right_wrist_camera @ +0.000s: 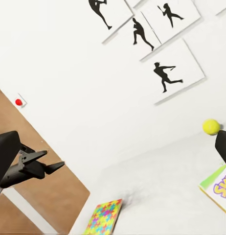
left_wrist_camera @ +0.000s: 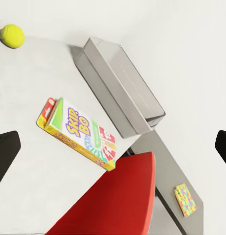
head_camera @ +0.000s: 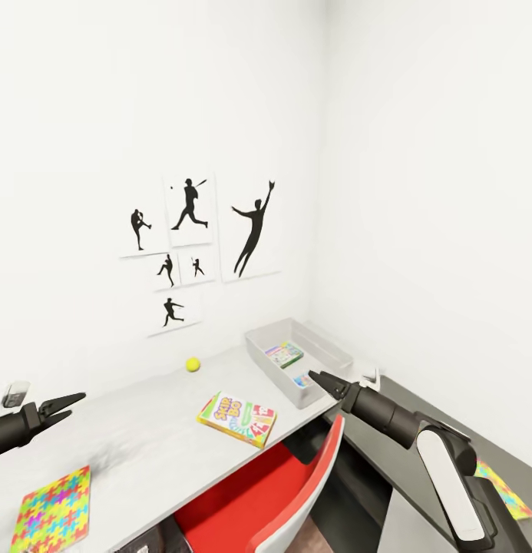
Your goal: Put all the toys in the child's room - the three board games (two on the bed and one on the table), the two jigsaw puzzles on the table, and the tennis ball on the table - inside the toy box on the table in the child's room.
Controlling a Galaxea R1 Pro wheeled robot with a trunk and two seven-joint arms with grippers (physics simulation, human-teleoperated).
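Toy box (head_camera: 328, 347) is being shown at the far right end of the light-grey table (head_camera: 143, 438), set against the wall corner; two small printed game boxes are lying inside it, a green-lidded one (head_camera: 284, 354) towards the back and a blue one (head_camera: 302, 379) close to the front wall. Tennis ball (head_camera: 193, 364) is resting on the table near its rear edge, beside the wall, well apart from the box. A yellow-red-green board game (head_camera: 236, 418) marked "Skip-Bo" is lying flat close to the table's front edge, between the ball and the red chair (head_camera: 273, 491) drawn up below. One jigsaw puzzle (head_camera: 52, 510) is lying at the front left corner of the table; a second jigsaw puzzle (head_camera: 505, 487) is lying on the lower dark-grey counter (head_camera: 419, 399) past the table's right end, partly hidden by the right arm. Left gripper (head_camera: 66, 406) is being held above the table's left part, its jaws spread and nothing between them. Right gripper (head_camera: 322, 380) is being held just before the toy box's front wall, its fingers spread and empty as seen in the right wrist view. Black sports silhouette pictures (head_camera: 190, 209) are being displayed on the white wall above the table.
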